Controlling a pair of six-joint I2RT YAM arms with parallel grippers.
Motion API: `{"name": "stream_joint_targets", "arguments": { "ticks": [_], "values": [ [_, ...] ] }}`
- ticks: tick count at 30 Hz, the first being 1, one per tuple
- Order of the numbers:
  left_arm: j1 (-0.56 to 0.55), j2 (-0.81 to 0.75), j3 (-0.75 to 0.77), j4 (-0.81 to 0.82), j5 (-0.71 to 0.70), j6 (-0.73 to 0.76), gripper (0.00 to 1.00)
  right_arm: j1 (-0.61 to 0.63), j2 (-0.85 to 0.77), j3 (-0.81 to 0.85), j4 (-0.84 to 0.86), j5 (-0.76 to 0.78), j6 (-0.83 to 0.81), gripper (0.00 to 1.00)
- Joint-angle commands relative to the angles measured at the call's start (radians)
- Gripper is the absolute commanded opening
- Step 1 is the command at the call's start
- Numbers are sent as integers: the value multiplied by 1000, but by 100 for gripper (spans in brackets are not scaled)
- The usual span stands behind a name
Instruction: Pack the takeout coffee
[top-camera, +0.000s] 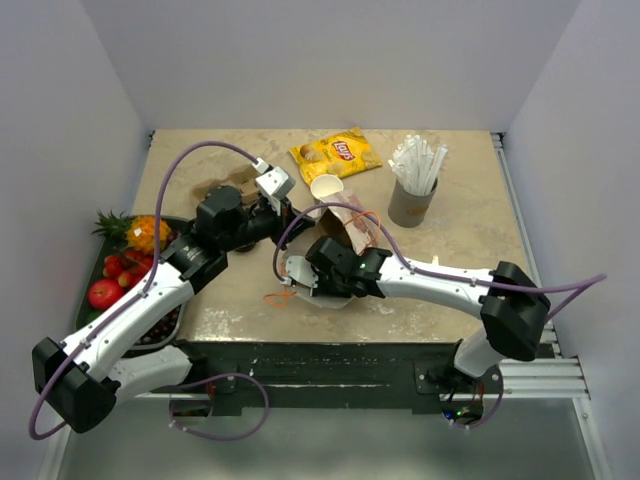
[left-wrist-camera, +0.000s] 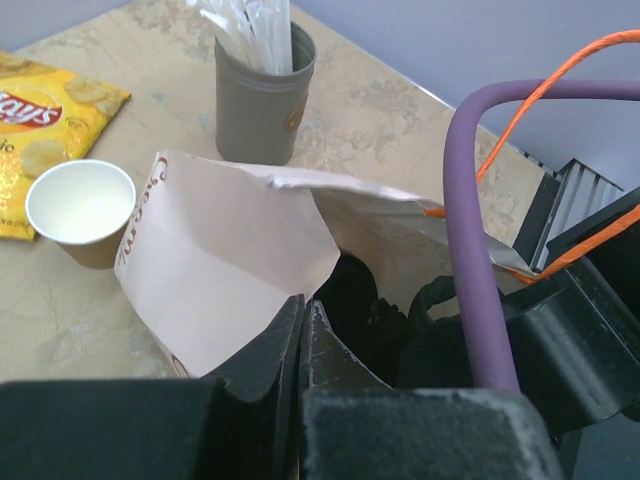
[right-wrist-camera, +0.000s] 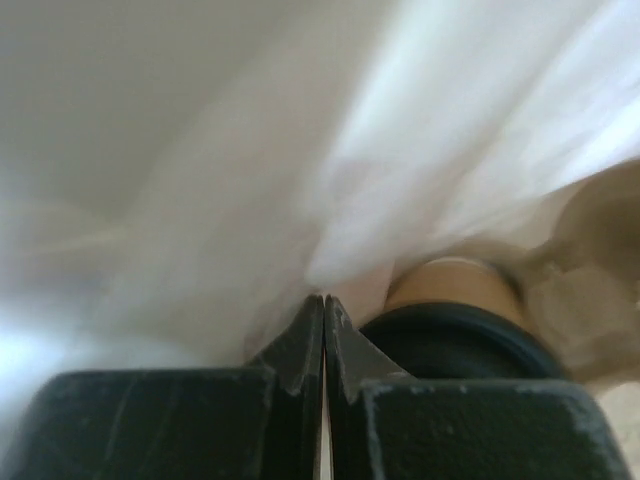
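At centre of the overhead view, both arms meet at the bag (top-camera: 345, 220).
Left gripper (left-wrist-camera: 302, 308) pinches the bag's edge; right gripper (right-wrist-camera: 323, 303) has its fingers pressed together amid blurred paper, lidded cup (right-wrist-camera: 455, 300) just right; open cup (top-camera: 327, 187) stands above.

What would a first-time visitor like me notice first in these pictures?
Two robot arms meet mid-table over a pale paper bag, the left gripper shut on its edge and the right gripper seemingly pinching it too. Colour comes next: a yellow chip bag at the far edge, an open paper cup and a grey cup of straws near it, and bright fruit on the left.
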Motion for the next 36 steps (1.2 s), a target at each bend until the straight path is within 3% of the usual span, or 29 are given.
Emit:
{"name": "stream_joint_targets", "arguments": {
  "ticks": [1, 8, 14, 22, 29, 36],
  "values": [
    [-8, -38, 15, 90, 39, 21, 0, -2, 31, -13, -58, 28, 27, 0],
    [-7, -57, 15, 82, 51, 37, 0, -3, -87, 125, -155, 25, 14, 0],
    [-8, -78, -10, 102, 65, 21, 0, -2, -247, 149, -199, -193, 22, 16],
    [-14, -98, -38, 117, 68, 0, 0, -3, -299, 145, -195, -227, 34, 24],
    [-17, -100, -33, 97, 73, 6, 0, -2, -292, 182, -208, -189, 51, 25],
    [-17, -81, -27, 88, 79, 15, 0, 0, -246, 135, -221, -41, -84, 24]
  ]
}}
